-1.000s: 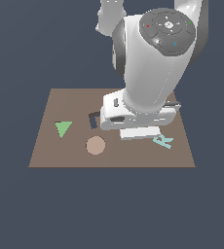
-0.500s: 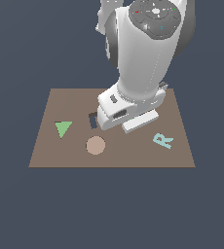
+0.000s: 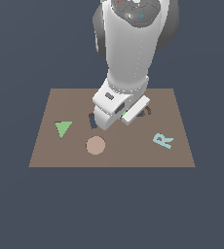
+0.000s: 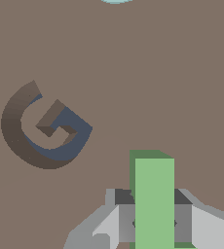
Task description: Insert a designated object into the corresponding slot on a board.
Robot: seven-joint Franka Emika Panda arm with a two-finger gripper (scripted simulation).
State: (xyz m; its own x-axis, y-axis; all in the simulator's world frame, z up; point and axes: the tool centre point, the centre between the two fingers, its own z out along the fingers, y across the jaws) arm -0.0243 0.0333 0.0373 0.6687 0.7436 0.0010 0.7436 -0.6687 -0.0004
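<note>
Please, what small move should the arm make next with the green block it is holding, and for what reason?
Probably a short sideways carry toward the exterior view's left. The gripper is shut on the light-green L-shaped block, held above the flat brown board beside the dark G-shaped recess, which is the wrong shape. A dark navy recess peeks out on the arm's other side; likely the matching slot, though mostly hidden.

- One brown board.
- One green triangle on it.
- One tan round disc.
- One pale blue letter R.
- One light-green block, seen in the wrist view between the fingers of the one gripper.
- One G-shaped recess cut in the board.
- One dark recess, mostly hidden behind the arm.
</note>
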